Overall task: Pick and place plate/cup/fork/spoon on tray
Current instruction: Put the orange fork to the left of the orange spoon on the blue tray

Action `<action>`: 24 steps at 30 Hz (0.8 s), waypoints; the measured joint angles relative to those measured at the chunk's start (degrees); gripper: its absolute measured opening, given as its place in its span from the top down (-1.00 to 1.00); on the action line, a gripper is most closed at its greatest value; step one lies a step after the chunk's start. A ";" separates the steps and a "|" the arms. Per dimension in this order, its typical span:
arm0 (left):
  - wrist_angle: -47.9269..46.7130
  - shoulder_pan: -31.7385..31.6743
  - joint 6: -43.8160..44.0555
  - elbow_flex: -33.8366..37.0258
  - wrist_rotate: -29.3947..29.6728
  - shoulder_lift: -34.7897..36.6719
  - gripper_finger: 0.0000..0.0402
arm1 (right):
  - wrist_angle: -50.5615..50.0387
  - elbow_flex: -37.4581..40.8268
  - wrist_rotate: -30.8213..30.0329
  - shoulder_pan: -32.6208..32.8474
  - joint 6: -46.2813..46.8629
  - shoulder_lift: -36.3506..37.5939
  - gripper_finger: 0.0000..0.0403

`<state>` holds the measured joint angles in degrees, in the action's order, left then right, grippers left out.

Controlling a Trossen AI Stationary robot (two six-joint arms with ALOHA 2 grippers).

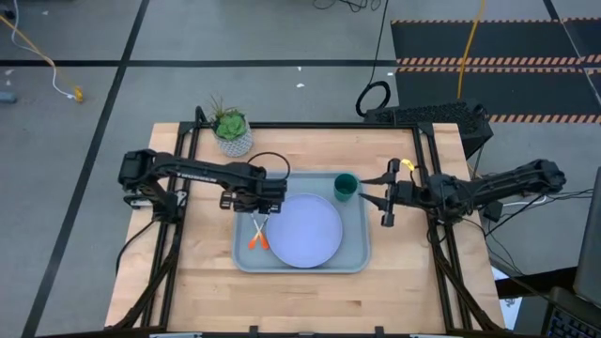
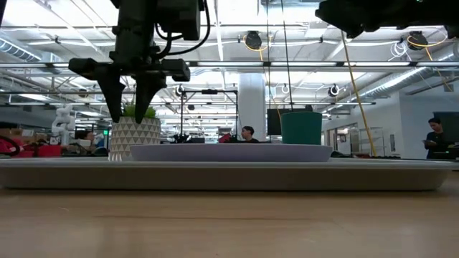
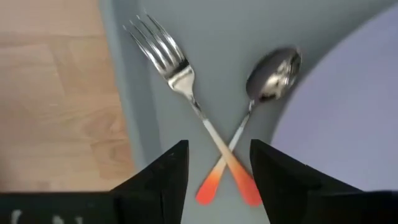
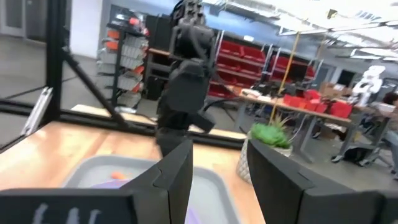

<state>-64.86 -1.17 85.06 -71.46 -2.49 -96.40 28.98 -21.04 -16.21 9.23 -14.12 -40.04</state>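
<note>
The wooden table (image 1: 207, 272) carries one grey-blue tray (image 1: 352, 258) near its middle, and on that tray sit all four of the task's pieces: one plate, one cup, one fork, one spoon. One thing stands off the tray — a white pot with a green plant (image 1: 232, 131) near the table's far edge, on the left arm's side, well apart from the tray's contents; in the low view it shows behind the left gripper's fingers. The pale lavender-blue plate (image 1: 305, 230) fills most of the tray, its rim close to the cutlery on one side and to the cup at the far right corner. The dark green cup (image 1: 346, 186) stands upright in that corner, just beside the plate and not on it. The fork (image 3: 171, 68) and the spoon (image 3: 272, 76) lie on the tray floor in the strip between the plate and the tray's left rim, their orange handles crossed over one another in an X, tines and bowl pointing away from the wrist camera. The left gripper (image 3: 217, 168) hangs above the head end of the fork and spoon with its two fingers spread apart and nothing between them — the low view shows its tips clear of the tray. The right gripper (image 1: 387, 202) waits beside the tray's right edge, near the cup, its fingers parted and holding nothing.
</note>
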 joint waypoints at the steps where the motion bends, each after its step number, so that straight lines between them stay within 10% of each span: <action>1: -0.05 -0.19 0.81 0.00 0.70 0.07 0.14 | -1.17 0.00 0.01 0.46 0.16 0.67 0.29; 24: 8.88 -0.74 23.13 8.04 -1.32 0.03 0.52 | -16.39 0.00 -0.09 12.16 9.96 7.05 0.29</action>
<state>-55.98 -1.91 108.18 -63.42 -3.82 -96.37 12.59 -21.04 -16.30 21.39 -4.15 -32.99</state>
